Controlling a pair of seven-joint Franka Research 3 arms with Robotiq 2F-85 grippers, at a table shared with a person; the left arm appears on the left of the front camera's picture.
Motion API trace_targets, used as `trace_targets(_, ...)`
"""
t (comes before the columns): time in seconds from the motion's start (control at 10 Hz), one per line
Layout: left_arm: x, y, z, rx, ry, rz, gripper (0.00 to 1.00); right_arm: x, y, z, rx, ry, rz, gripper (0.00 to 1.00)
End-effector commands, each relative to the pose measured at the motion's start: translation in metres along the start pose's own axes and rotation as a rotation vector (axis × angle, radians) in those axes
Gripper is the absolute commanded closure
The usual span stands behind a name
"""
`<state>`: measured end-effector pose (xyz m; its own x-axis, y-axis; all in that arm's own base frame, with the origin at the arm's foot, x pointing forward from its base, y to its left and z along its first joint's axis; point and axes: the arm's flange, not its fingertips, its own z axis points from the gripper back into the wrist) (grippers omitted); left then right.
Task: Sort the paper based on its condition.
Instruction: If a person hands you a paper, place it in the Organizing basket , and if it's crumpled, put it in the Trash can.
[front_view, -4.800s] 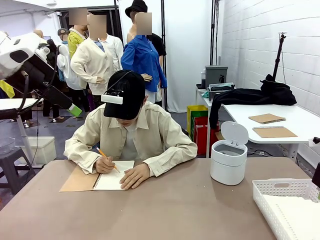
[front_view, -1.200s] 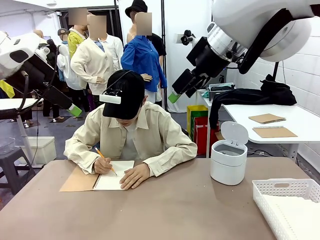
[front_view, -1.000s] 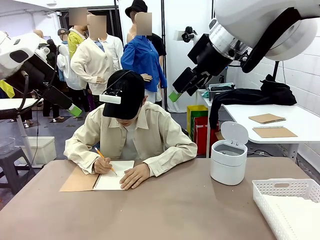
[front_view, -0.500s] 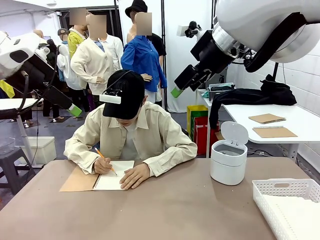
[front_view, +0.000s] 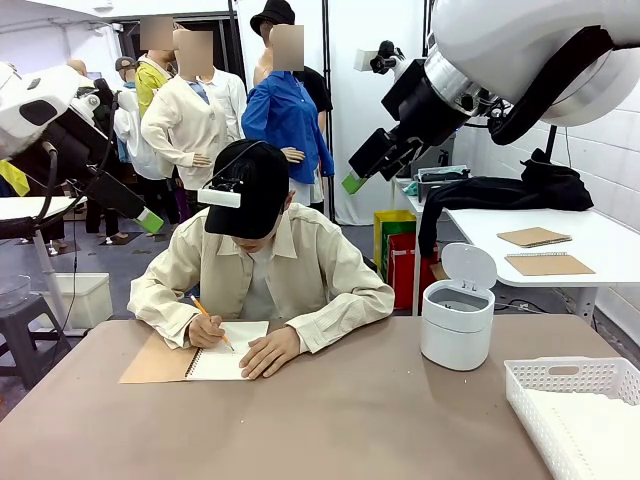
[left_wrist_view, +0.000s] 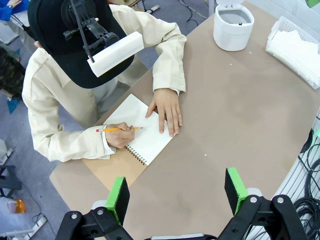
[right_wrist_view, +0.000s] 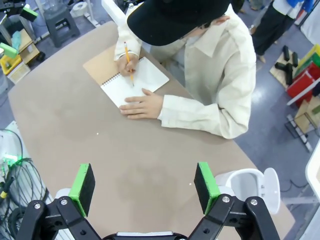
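White paper (front_view: 592, 432) lies in the lattice tray (front_view: 560, 377) at the table's right front corner; the same paper (left_wrist_view: 299, 46) shows in the left wrist view. A person writes with a pencil (left_wrist_view: 116, 129) on the open page of a brown-covered spiral notebook (front_view: 228, 362). My left gripper (front_view: 148, 221) hangs high at the far left. My right gripper (front_view: 353, 182) hangs high above the table's right half. Both are open and empty: left gripper (left_wrist_view: 176, 191) and right gripper (right_wrist_view: 144, 186) look down at the table from well above.
A small white bin (front_view: 457, 322) with its lid raised stands at the table's right, behind the tray. The person's arms and hands (right_wrist_view: 143, 105) rest on the notebook (right_wrist_view: 131, 79) at the far edge. Bare brown tabletop (front_view: 340, 420) spreads between notebook and tray.
The right arm has swung into the front view from out of sight, and its gripper now holds still. The person keeps writing. The left arm has not moved.
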<state>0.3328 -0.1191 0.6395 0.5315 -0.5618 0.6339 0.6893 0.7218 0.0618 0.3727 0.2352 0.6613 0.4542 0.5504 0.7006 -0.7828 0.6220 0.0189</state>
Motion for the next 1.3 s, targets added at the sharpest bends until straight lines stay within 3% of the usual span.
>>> trace_targets(0.0, -0.001, 0.001, 0.0, -0.007, -0.003, 0.005, 0.0, 0.0, 0.0, 0.0, 0.0, 0.0, 0.0, 0.0)
trace_targets(0.7, -0.001, 0.001, 0.0, -0.007, -0.003, 0.005, 0.0, 0.0, 0.0, 0.0, 0.0, 0.0, 0.0, 0.0)
trace_targets(1.0, -0.001, 0.001, 0.0, -0.007, -0.003, 0.005, 0.0, -0.019, 0.025, 0.005, 0.024, -0.048, -0.077, 0.0)
trace_targets(1.2, -0.001, 0.001, 0.0, -0.007, -0.003, 0.005, 0.0, -0.037, 0.038, -0.006, 0.015, -0.05, -0.04, 0.0)
